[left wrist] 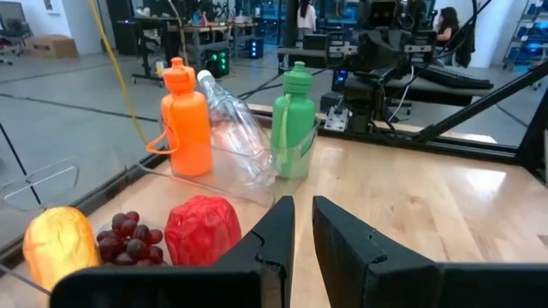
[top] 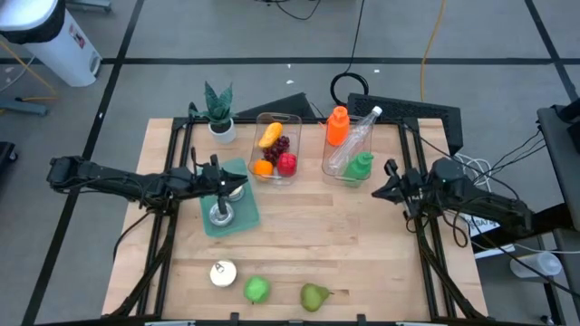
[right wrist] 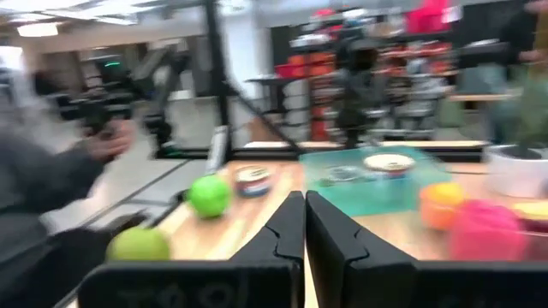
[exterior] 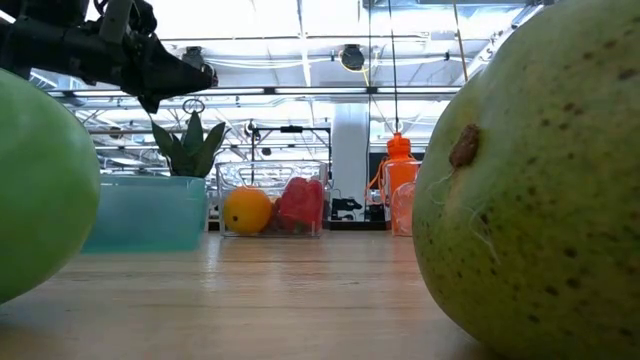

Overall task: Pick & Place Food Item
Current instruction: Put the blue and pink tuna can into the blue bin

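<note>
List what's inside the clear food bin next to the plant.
The clear food bin holds a yellow piece, dark grapes, an orange and a red item. Anything beneath them is covered.

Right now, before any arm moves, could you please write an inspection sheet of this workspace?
Surface: pale wooden table, no spills seen.
Job's things: clear plastic bin holding yellow, orange, red fruit and dark grapes; green apple and green pear at near edge.
Clutter: teal tray with small cans; round tin; potted plant; second clear bin with orange bottle, green bottle, clear bottle.
Grippers: left gripper slightly open, over tray; right gripper shut, beside bottles; both empty.
Cables: black loop behind table.
Surroundings: one person close by, others far off.
</note>
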Motion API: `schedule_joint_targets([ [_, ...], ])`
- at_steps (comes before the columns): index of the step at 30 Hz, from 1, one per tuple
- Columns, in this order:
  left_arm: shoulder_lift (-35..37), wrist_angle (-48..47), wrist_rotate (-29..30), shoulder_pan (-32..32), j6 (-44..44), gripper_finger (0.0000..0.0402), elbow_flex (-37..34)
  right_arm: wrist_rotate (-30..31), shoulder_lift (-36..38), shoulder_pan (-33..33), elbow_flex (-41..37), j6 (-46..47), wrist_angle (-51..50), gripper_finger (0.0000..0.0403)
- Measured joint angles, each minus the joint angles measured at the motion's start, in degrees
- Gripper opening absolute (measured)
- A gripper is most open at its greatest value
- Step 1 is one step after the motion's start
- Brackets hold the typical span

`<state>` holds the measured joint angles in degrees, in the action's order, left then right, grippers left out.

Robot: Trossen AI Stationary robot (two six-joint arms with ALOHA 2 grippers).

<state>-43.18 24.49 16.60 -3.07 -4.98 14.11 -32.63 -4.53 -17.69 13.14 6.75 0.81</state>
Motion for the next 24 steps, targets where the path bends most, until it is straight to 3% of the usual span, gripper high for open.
schedule_joint_targets([
  [6,0.01,-1.36,0.68,0.0,-3.15,0.0051,0.0,-2.22,-0.01,5.44,-1.74,1.73,2.42,0.0001],
  [11,0.0,-4.78,2.69,0.0,-5.71,0.0051,0.0,2.32,-0.05,12.52,-2.89,-2.42,4.78,0.0],
  [15,0.0,-6.52,3.65,0.0,-5.74,0.0051,0.0,2.42,-0.01,16.27,-2.94,-7.33,6.02,0.0],
  [24,0.0,-6.52,2.99,-0.22,-5.76,0.0051,0.0,8.63,-0.05,16.94,-3.03,-8.75,4.06,0.0],
])
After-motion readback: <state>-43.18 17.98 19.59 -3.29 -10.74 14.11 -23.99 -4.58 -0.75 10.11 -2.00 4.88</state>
